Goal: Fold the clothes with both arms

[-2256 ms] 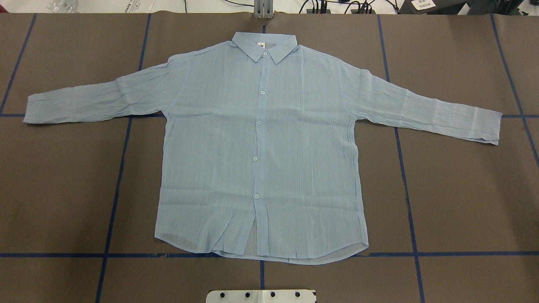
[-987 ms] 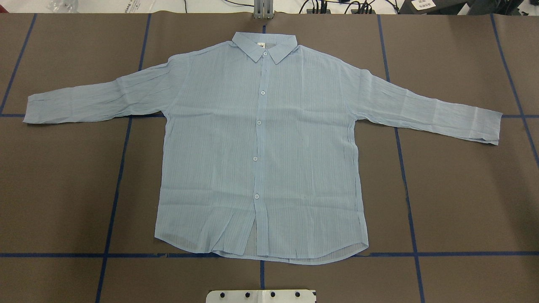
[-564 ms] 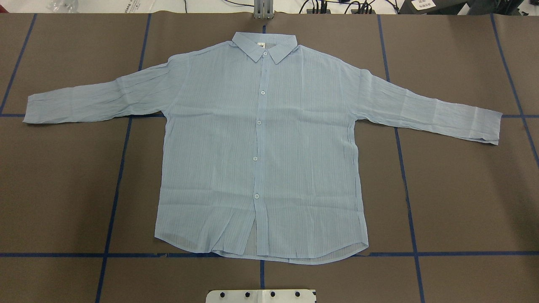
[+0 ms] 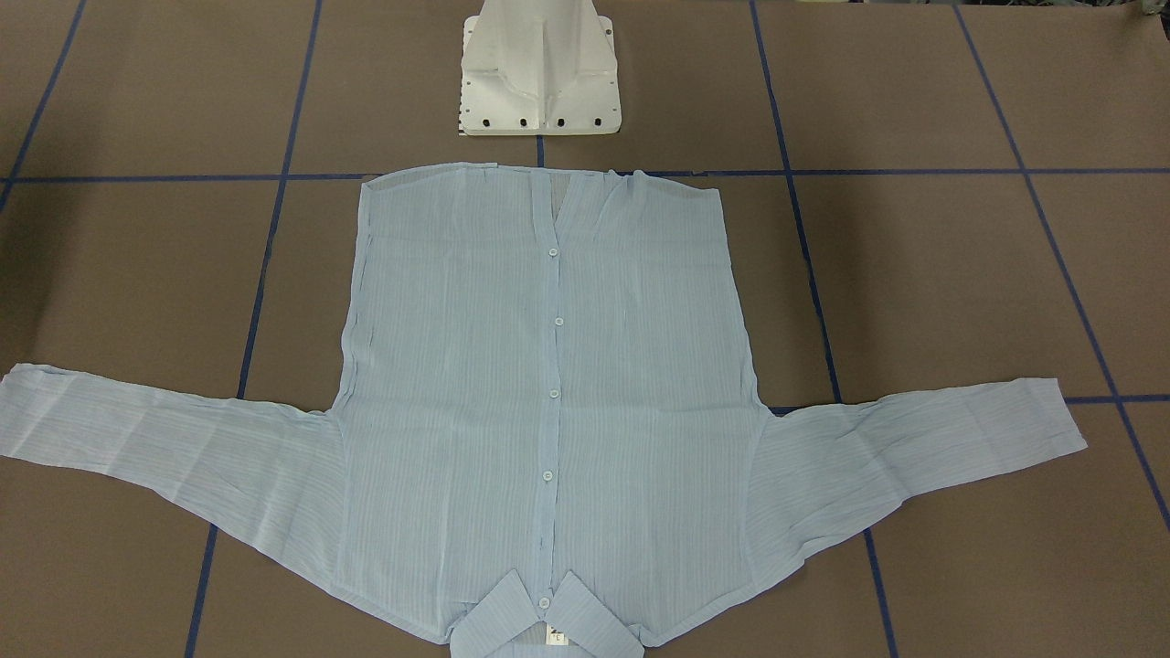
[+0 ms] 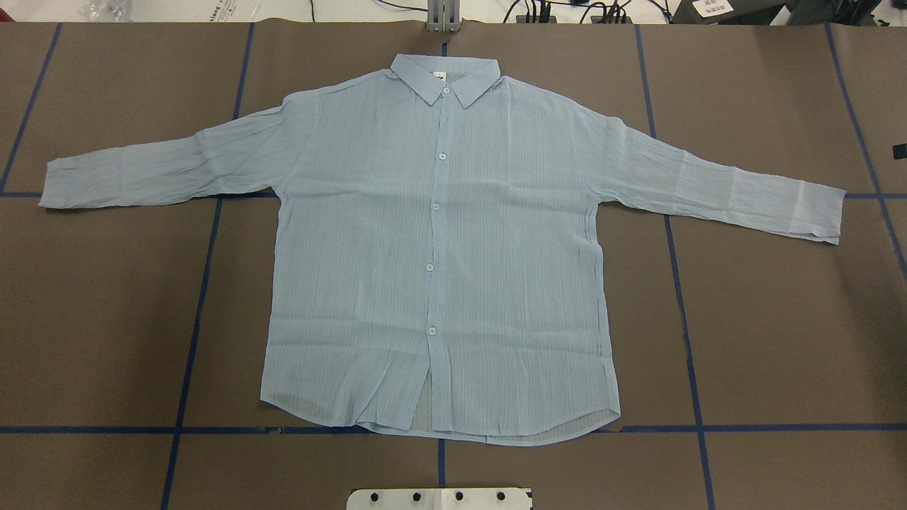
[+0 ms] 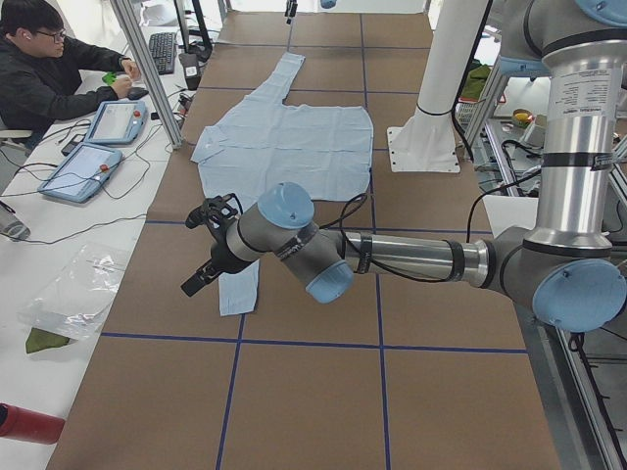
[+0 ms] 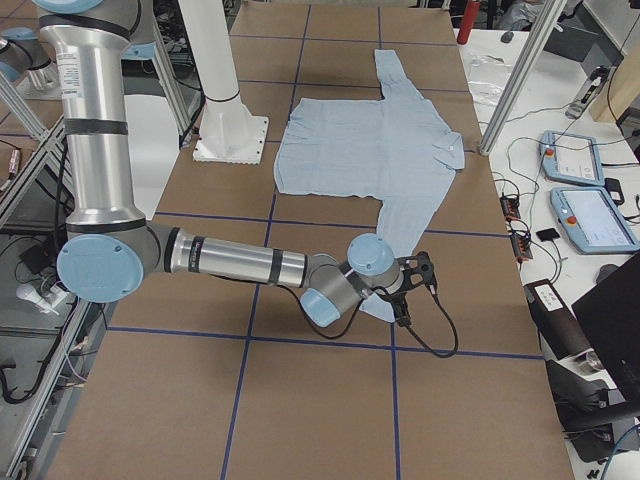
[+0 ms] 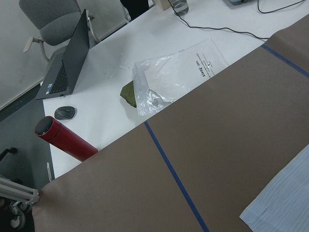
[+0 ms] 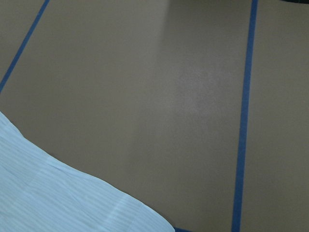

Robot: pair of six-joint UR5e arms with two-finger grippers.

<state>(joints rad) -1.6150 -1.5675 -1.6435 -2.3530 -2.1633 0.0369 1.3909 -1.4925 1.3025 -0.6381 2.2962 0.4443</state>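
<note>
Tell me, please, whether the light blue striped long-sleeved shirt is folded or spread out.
Spread out: the light blue striped shirt lies flat, buttons up, on the brown table, both sleeves stretched sideways, nothing doubled over.

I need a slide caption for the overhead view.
Light blue shirt spread flat, sleeves outstretched, on the brown table.

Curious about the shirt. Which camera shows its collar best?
The overhead view: the collar lies whole and flat there. The front-facing view cuts it at the bottom edge; side views show it small; wrist views show only sleeve ends.
</note>
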